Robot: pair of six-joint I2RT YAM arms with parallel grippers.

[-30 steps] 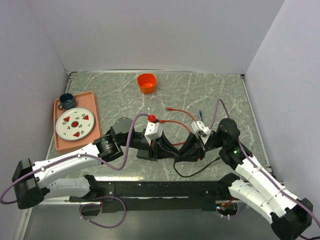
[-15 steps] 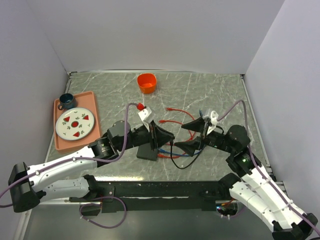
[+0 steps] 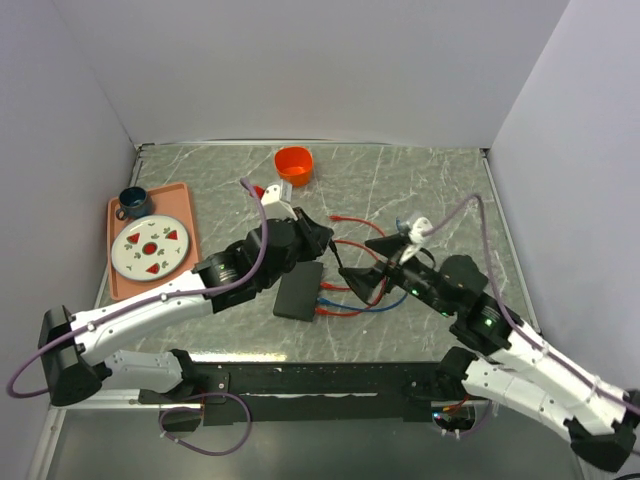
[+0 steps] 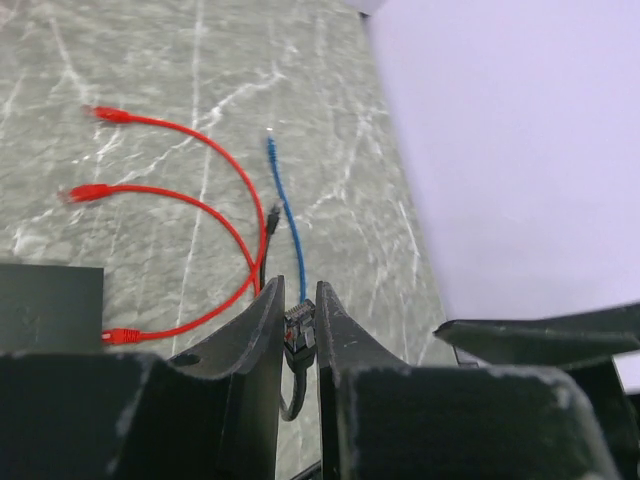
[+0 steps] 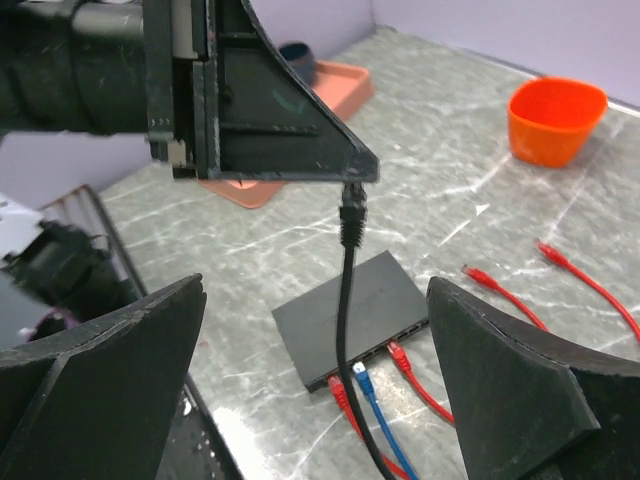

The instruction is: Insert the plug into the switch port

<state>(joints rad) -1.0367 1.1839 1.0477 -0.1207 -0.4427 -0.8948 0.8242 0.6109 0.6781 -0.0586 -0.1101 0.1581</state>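
1. Since a second ago the two arms have moved toward the back from their huddle high over the table. The left gripper (image 4: 298, 300) has swung toward the back, and the right gripper (image 5: 316, 288) has opened.
2. Nearest me, the right gripper's fingers stand wide apart and hold nothing.
3. Next, the box lies flat on the table (image 3: 430, 190). Its cabled edge faces the right arm, with two red plugs (image 5: 336, 388) and a blue plug (image 5: 360, 375) already seated. The switch port (image 5: 380, 355) lies along that edge, but I cannot pick out the free opening.
4. Above the box, the left claw is clamped on the black plug (image 4: 300, 326), its cable (image 5: 345, 330) hanging down.
5. My read: the left arm alone now carries the plug, and insertion is not yet done. The plug must come down and line up with that edge.
6. Farthest back, the orange cup (image 3: 293, 165) sits well apart.
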